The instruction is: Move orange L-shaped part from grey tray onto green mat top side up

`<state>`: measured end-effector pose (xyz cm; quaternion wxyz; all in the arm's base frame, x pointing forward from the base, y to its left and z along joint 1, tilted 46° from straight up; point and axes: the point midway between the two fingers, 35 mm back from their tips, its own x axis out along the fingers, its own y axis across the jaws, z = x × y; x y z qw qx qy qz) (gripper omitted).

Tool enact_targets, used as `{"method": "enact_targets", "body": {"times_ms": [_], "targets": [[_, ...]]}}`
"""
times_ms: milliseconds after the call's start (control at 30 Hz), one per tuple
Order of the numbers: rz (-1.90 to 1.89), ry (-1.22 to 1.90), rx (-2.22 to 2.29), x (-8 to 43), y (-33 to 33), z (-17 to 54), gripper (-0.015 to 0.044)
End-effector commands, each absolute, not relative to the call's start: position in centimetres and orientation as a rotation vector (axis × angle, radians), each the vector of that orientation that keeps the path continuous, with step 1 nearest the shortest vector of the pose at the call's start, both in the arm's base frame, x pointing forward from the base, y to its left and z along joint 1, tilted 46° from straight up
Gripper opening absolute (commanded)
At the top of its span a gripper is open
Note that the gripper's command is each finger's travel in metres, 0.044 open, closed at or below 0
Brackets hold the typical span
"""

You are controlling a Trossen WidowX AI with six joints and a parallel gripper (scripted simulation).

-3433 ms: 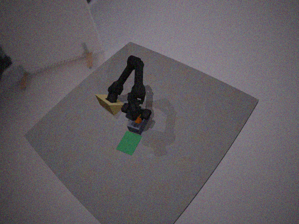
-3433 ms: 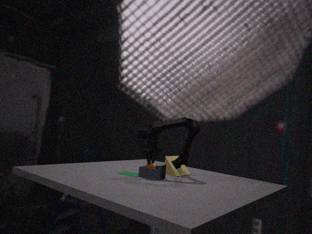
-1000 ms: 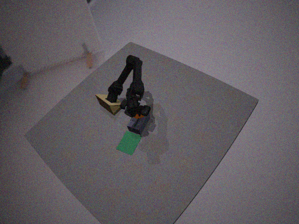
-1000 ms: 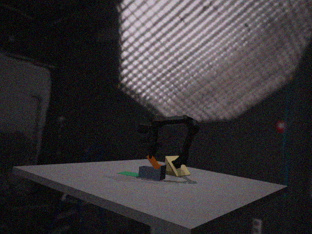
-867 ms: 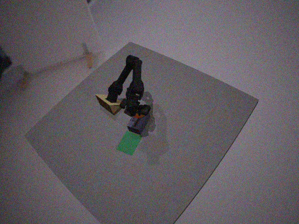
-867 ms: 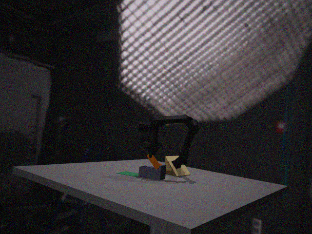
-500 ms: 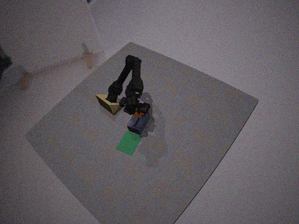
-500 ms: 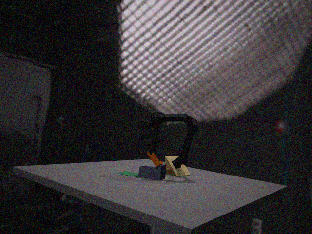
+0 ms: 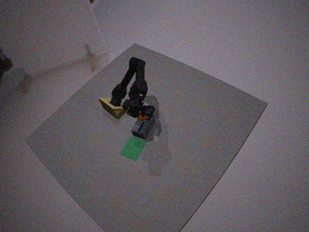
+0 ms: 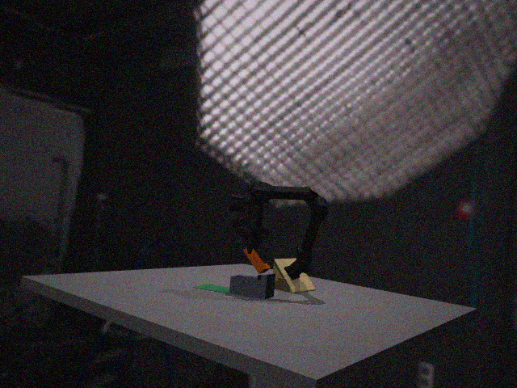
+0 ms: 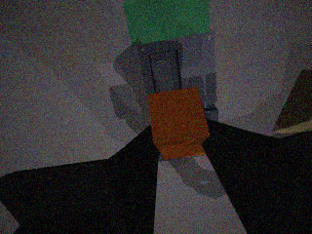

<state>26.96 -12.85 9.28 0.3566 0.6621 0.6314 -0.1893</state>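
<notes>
The orange part [image 9: 142,116] [image 10: 256,260] [image 11: 177,117] is held steeply tilted above the grey tray [image 9: 141,128] [image 10: 247,286] [image 11: 199,49]. In the exterior view its lower end hangs just over the tray's top, with a small gap visible. My gripper [image 10: 250,250] [image 11: 175,127] is shut on its upper end, one dark finger on each side in the wrist view. The tray's pocket shows empty in the wrist view. The green mat [image 9: 133,148] [image 10: 212,287] [image 11: 168,17] lies flat against the tray's far side in the wrist view, with nothing on it.
A tan wedge-shaped stand [image 9: 109,107] [image 10: 284,280] [image 11: 297,128] is under the arm's base, close beside the tray. The arm's shadow falls across the table [image 9: 189,139] [image 10: 334,326] and part of the tray.
</notes>
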Motion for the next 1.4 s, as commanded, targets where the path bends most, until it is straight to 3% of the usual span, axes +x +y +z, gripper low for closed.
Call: {"method": "enact_targets", "body": {"times_ms": [0, 1367], "targets": [[-0.491, 1.642, 1.706, 27.0, -13.4, 8.5, 0.0], [-0.495, 1.634, 1.698, 28.6, -24.5, -2.2, 0.0]]}}
